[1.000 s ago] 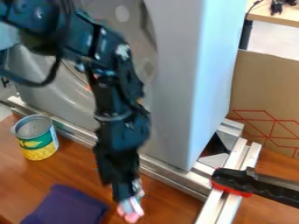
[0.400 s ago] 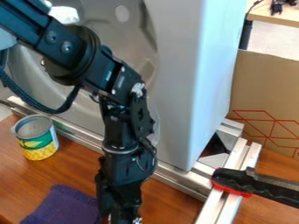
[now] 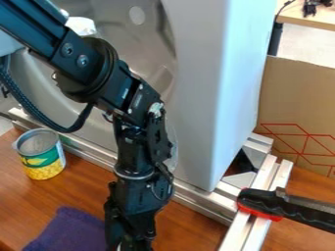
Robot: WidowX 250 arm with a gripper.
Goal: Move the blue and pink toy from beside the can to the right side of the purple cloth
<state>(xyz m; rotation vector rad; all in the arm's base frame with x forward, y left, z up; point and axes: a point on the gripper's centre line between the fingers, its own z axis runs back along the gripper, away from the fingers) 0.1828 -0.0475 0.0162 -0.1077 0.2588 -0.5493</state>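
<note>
The gripper (image 3: 130, 235) hangs down at the bottom edge, over the wooden table and just right of the purple cloth (image 3: 68, 231). Its lower end is cut off by the frame's edge, so whatever is between its tips is hidden. An opened can (image 3: 42, 158) with a green and yellow label stands upright on the table at the left, apart from the gripper.
Behind the arm stands a large grey panel or sink body (image 3: 216, 98) on metal rails (image 3: 196, 198). A black and red clamp (image 3: 275, 205) grips the rail at the right. Cardboard (image 3: 298, 108) stands at the back right.
The arm has come lower and the gripper's pinkish tips have dropped past the bottom edge. Since the middle frame it has shifted slightly left. Can and clamp have not moved.
</note>
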